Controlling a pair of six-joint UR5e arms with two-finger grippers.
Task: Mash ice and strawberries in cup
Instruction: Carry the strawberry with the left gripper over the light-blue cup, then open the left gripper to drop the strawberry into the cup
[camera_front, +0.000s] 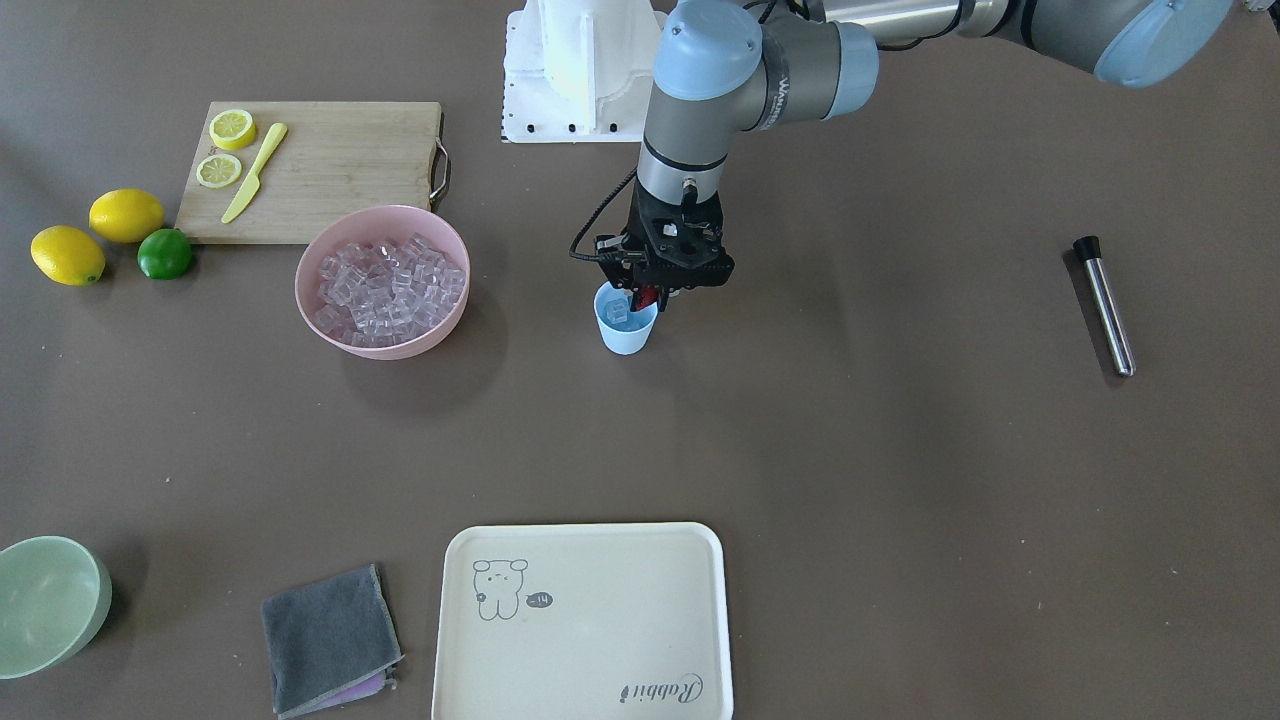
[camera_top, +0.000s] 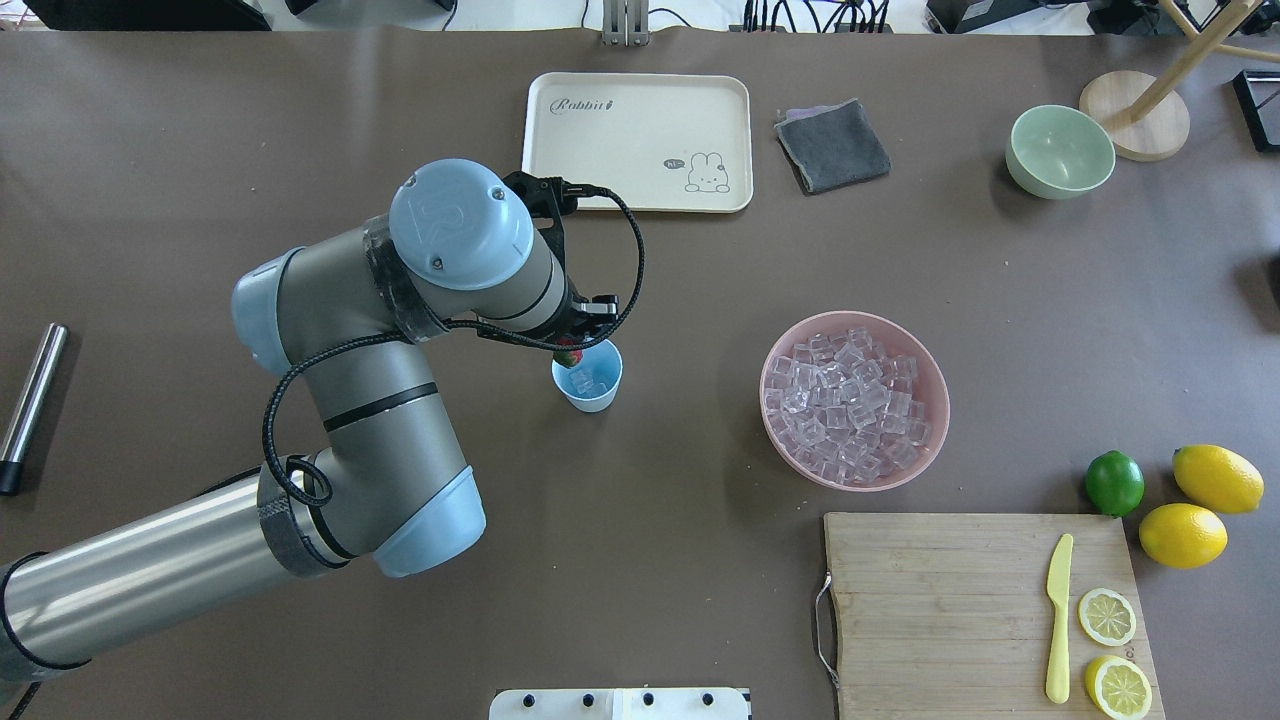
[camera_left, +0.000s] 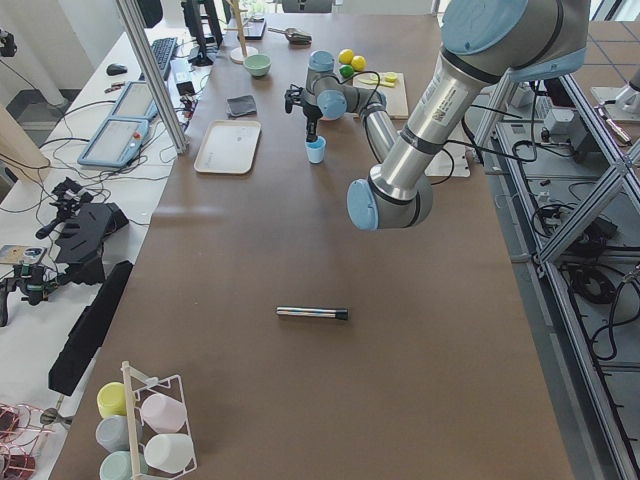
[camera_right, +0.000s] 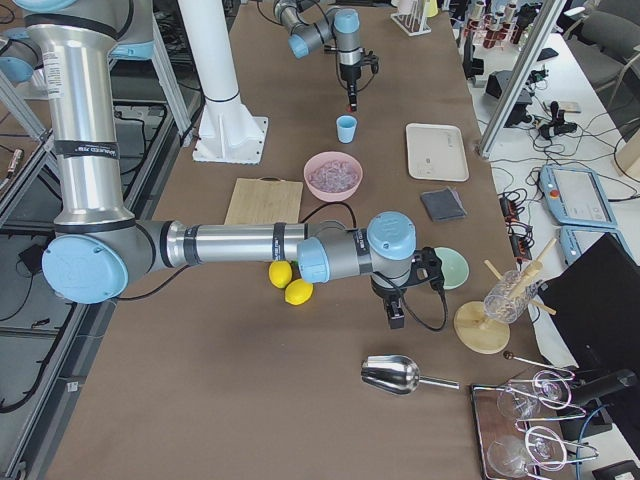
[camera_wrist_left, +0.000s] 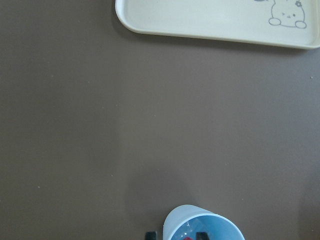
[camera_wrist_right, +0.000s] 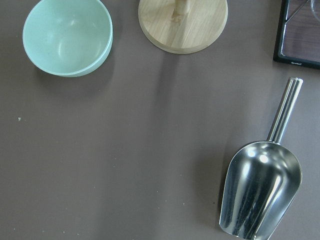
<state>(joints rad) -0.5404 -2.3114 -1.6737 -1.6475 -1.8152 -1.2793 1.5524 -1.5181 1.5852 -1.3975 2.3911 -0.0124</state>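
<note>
left hand (camera_front: 648, 298) holds strawberry (camera_top: 568, 353) | over cup (camera_front: 626, 335) rim | pink bowl (camera_front: 390, 350) apart

Light blue cup (camera_front: 627, 330) — red strawberry (camera_top: 568, 355), pink bowl (camera_front: 302, 290).

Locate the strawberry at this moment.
In the overhead view the strawberry is left of centre, gripped in the left claw just above the blue cup, with the pink bowl to its right.

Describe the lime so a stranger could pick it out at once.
Find the wooden cutting board. Just past its corner sit three whole citrus fruits. The lime is the only green one, rounder and smaller than the two yellow lemons.
</note>
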